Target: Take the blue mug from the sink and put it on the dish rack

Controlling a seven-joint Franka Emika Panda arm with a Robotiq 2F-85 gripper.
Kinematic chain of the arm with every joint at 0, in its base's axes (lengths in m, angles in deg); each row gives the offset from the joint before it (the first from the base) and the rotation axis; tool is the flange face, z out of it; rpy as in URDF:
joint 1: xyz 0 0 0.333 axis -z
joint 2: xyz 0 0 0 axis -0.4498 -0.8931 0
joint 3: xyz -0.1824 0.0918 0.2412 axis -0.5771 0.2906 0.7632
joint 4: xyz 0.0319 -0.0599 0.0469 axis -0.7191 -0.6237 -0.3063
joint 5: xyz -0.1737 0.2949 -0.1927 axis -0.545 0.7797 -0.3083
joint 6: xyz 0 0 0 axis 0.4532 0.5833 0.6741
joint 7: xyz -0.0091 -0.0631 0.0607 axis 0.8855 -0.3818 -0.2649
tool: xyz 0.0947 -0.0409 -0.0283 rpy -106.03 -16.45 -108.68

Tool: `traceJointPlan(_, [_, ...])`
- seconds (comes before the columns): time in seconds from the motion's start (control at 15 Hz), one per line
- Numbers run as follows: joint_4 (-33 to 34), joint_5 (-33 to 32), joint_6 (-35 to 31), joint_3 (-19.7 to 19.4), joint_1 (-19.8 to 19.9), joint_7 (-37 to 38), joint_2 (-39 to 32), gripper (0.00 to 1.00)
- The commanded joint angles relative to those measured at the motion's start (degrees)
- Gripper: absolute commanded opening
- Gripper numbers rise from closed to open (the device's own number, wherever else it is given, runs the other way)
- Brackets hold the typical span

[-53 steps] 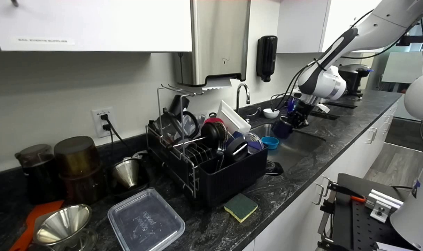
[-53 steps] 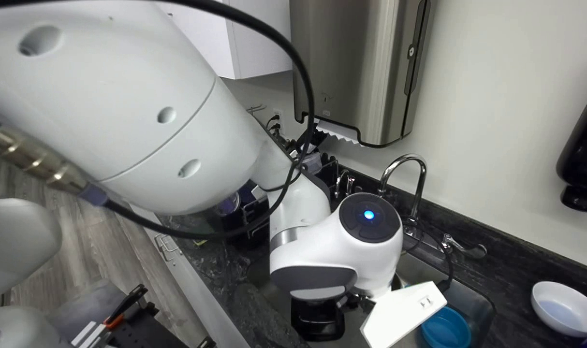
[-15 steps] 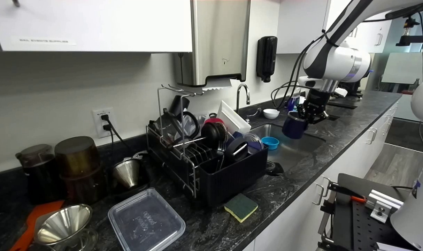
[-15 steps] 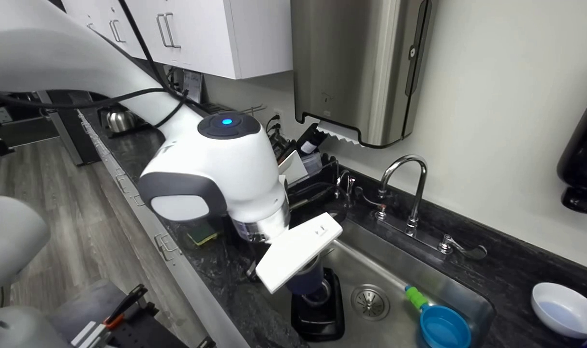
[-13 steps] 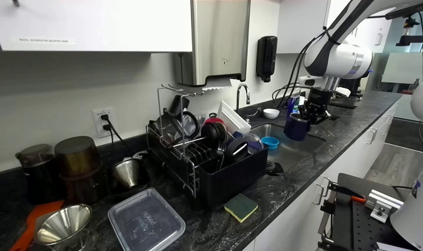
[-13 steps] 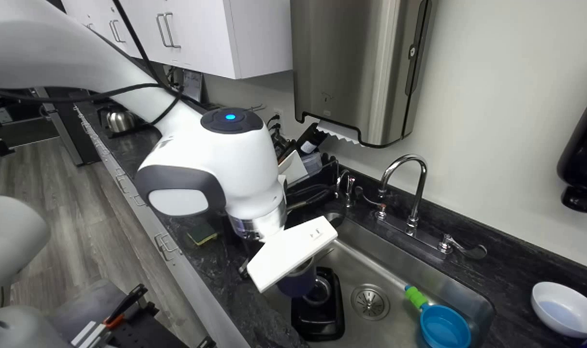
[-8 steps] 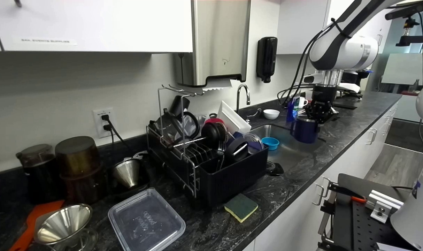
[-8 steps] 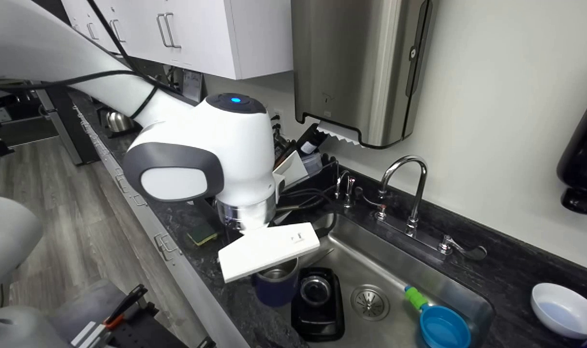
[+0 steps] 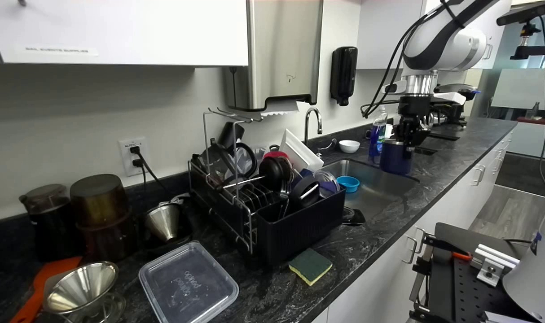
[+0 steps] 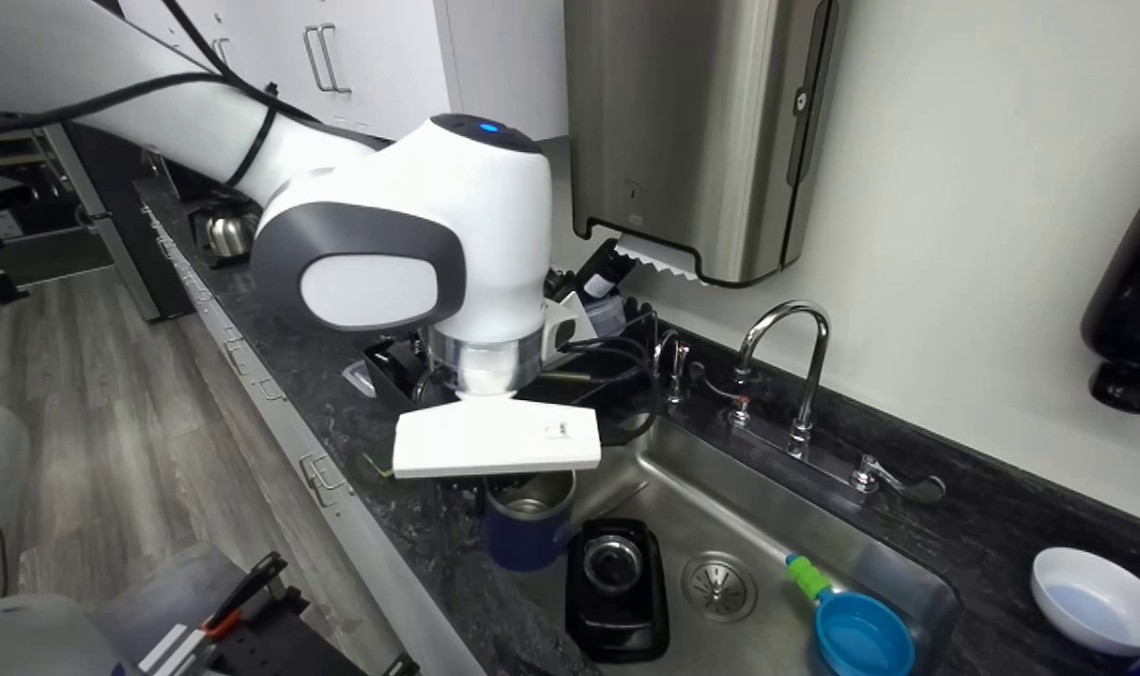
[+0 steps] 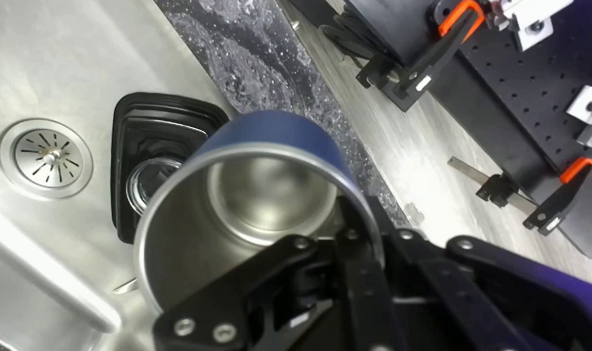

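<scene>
The dark blue mug (image 9: 395, 159) is held upright above the sink (image 9: 344, 167), near its front edge; it also shows in an exterior view (image 10: 525, 535). In the wrist view the mug (image 11: 276, 129) faces me with its steel inside visible. My gripper (image 11: 361, 214) is shut on the mug's rim, one finger inside and one outside. In an exterior view the gripper (image 9: 409, 137) points straight down. In an exterior view a white housing on the wrist hides most of the gripper. The black dish rack (image 9: 299, 231) stands beside the sink, full of dishes.
A black tray (image 10: 617, 620) with a round glass piece and a blue cup (image 10: 864, 634) with a green handle lie in the sink. The faucet (image 10: 819, 347) rises behind. A soap bottle (image 9: 377, 139), white bowl (image 9: 349, 146) and sponge (image 9: 310, 267) are on the counter.
My gripper has lifted the mug from low in the sink. The wrist has turned from slanted to straight down, and the mug has become upright.
</scene>
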Motion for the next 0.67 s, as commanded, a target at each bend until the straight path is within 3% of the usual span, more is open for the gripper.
traceJointPlan(0.0, [2.29,-0.73,4.69,-7.60,-7.97,4.18,1.40,0.02])
traceJointPlan(0.27, [3.29,-0.72,7.68,-11.67,-12.67,5.15,3.71,0.02])
traceJointPlan(0.6, [3.23,-0.53,10.69,-13.76,-15.70,4.81,7.40,0.02])
